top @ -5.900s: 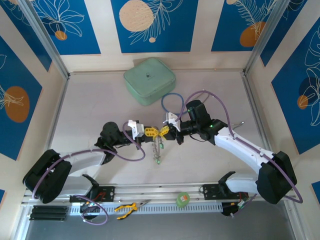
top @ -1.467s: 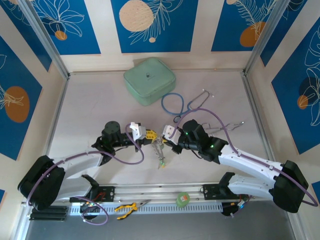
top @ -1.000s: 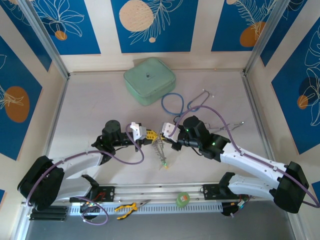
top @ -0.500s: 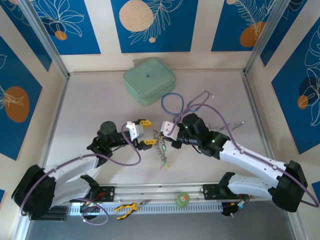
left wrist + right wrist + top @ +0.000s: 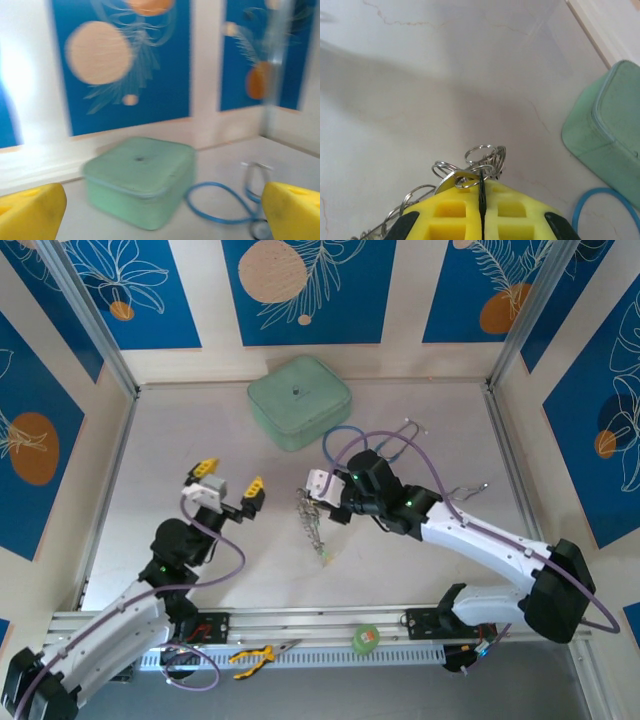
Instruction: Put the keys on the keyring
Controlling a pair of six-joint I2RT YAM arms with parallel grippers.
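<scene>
We note a mint-green case (image 5: 299,401) lying flat at the rear of the pale marbled counter (image 5: 190,440). Just beside its front right corner lies a blue stethoscope tubing loop (image 5: 336,430). A slim metal instrument (image 5: 466,490) rests further right. On the front rail sit a green tape roll (image 5: 366,637) and yellow-handled pliers (image 5: 255,653), well apart. Blue leaf-print panels (image 5: 305,290) line the walls.

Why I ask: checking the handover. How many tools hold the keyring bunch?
1. The right tool is shut on the keyring mid-table; the left tool is open and empty, left of it.
</scene>
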